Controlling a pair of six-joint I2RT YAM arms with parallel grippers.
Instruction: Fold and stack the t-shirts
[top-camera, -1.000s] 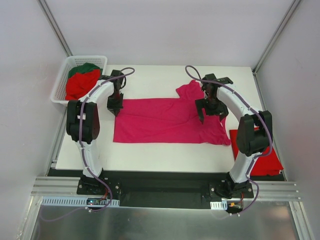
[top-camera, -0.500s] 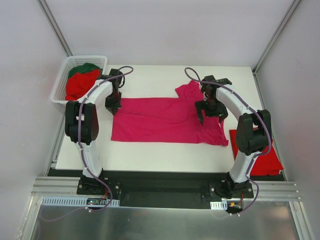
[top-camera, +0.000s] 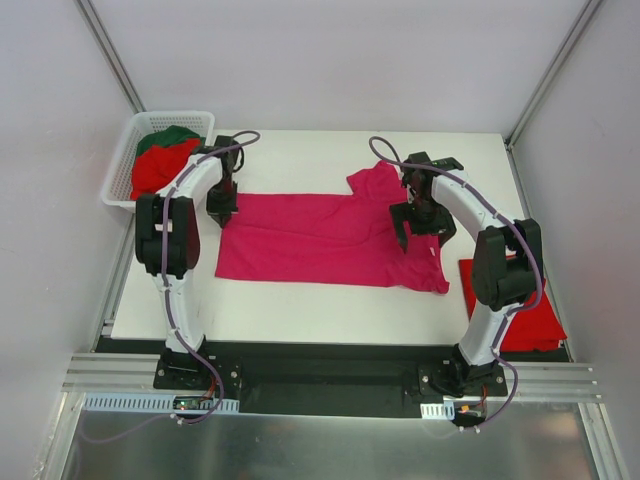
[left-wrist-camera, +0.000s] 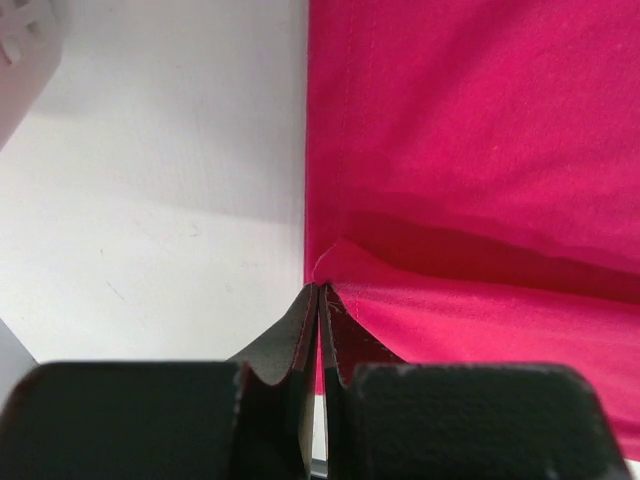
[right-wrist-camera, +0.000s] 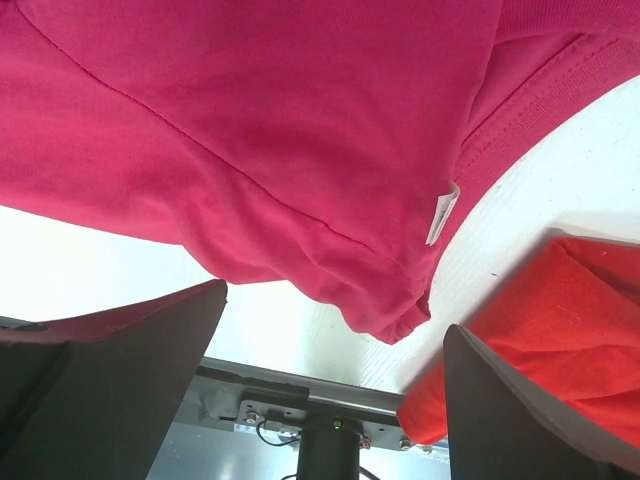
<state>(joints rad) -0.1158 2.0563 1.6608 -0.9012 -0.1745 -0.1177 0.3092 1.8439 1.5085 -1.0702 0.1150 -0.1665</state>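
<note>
— pinching what, the left gripper (left-wrist-camera: 318, 292)?
— the left edge of the magenta t-shirt (top-camera: 310, 235), spread across the middle of the table (top-camera: 300, 300).
— and the right gripper (top-camera: 418, 228)?
— jaws wide over the collar end, holding nothing.

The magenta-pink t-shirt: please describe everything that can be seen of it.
The magenta-pink t-shirt is soft knit cloth lying mostly flat across the white table, hem to the left, neck to the right. One short sleeve sticks out on the far side. The neck has a ribbed band and a small white label. The left gripper is shut partway along the hem, raising a small ridge. The right gripper hangs open over the neck end; whether it touches is unclear.
</note>
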